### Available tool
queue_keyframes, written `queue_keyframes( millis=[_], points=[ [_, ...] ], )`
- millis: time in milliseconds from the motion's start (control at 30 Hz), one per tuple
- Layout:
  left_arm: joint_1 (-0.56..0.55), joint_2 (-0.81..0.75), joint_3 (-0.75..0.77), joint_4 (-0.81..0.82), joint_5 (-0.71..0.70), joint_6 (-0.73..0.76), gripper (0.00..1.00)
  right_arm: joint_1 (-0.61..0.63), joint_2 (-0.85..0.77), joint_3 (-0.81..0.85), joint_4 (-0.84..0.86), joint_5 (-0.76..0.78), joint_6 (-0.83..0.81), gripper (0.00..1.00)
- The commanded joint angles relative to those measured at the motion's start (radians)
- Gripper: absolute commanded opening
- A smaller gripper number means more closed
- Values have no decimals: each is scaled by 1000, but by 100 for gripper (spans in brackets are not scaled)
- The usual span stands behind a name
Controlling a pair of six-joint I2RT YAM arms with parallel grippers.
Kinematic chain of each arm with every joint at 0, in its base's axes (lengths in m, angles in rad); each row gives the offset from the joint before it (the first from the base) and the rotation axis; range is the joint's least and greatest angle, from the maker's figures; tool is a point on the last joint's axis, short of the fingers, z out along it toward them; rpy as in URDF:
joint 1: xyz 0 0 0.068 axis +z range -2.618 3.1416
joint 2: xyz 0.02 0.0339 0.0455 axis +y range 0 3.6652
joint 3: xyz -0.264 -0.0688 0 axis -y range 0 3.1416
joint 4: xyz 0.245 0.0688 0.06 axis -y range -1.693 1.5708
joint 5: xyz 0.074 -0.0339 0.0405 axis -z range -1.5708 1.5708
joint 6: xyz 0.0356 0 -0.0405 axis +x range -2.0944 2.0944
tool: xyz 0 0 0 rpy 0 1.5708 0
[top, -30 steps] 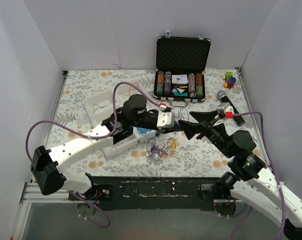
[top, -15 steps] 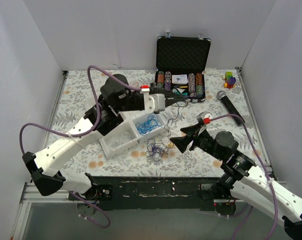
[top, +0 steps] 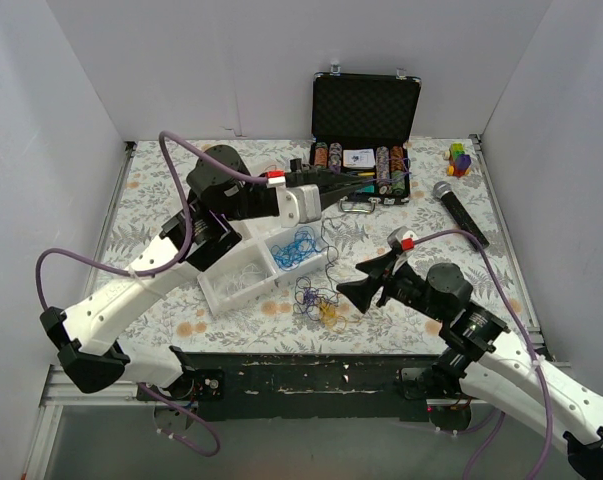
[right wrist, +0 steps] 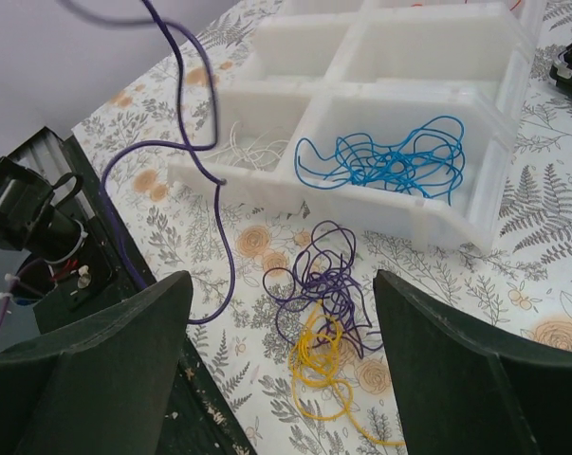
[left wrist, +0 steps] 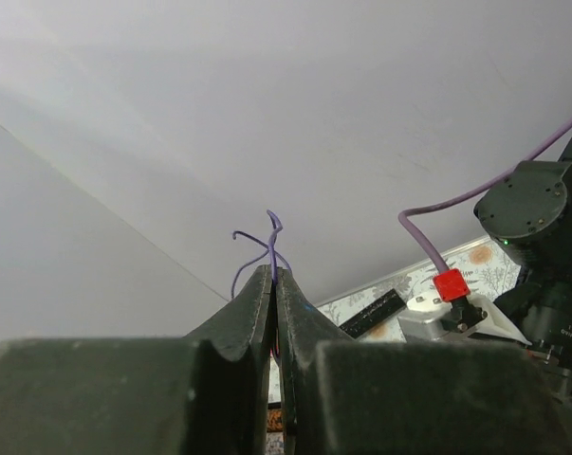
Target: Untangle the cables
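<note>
A small tangle of purple and yellow cables [top: 316,297] lies on the flowered table near the front edge; it also shows in the right wrist view [right wrist: 331,284]. My left gripper [top: 364,186] is raised above the table and shut on a thin purple cable [left wrist: 271,235]. That cable hangs down from it [right wrist: 183,104] towards the front edge. A blue cable [top: 296,246] lies coiled in a compartment of the white tray [top: 224,292]. My right gripper [top: 359,280] is open and empty, just right of the tangle, with the tangle between its fingers in its wrist view [right wrist: 286,374].
An open poker-chip case [top: 366,150] stands at the back. A microphone [top: 459,208] and a coloured block toy [top: 459,158] lie at the back right. Thin white wires [right wrist: 243,142] lie in another tray compartment. The black front edge [top: 311,365] is close to the tangle.
My left gripper has risen and swung back from the tray with the purple cable. My right gripper has moved left and nearer, down beside the tangle.
</note>
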Motion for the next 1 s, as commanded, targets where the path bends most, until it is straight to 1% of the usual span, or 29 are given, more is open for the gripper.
queue_keyframes(
  millis=[0,67,233,333,400,433,533,700,733,867,933,967],
  points=[
    [0,-11,63,-18,2,-8,0,3,57,56,130,-15,-21,86],
    [0,-8,83,-20,5,-10,0,3,94,59,140,-27,-20,86],
    [0,-8,132,-37,-4,4,0,3,152,-25,240,-64,12,86],
    [0,-18,138,-53,-44,45,0,3,172,-68,252,-48,23,86],
    [0,-37,125,-63,-105,81,0,4,166,-97,252,-19,28,86],
    [0,-48,111,-60,-142,123,0,3,157,-114,248,-4,28,86],
    [3,-87,59,-35,-271,150,0,3,96,-154,223,43,36,86],
    [108,-153,-6,-57,-286,93,0,3,4,-200,182,80,49,86],
    [128,-166,-16,-55,-288,52,0,3,-6,-203,173,82,52,86],
    [233,-196,-72,-14,-323,13,0,3,-33,-209,150,76,51,86],
    [259,-201,-82,3,-360,9,0,3,-36,-208,137,74,49,86],
    [268,-200,-85,41,-383,21,0,4,-38,-209,133,71,49,87]
  ],
)
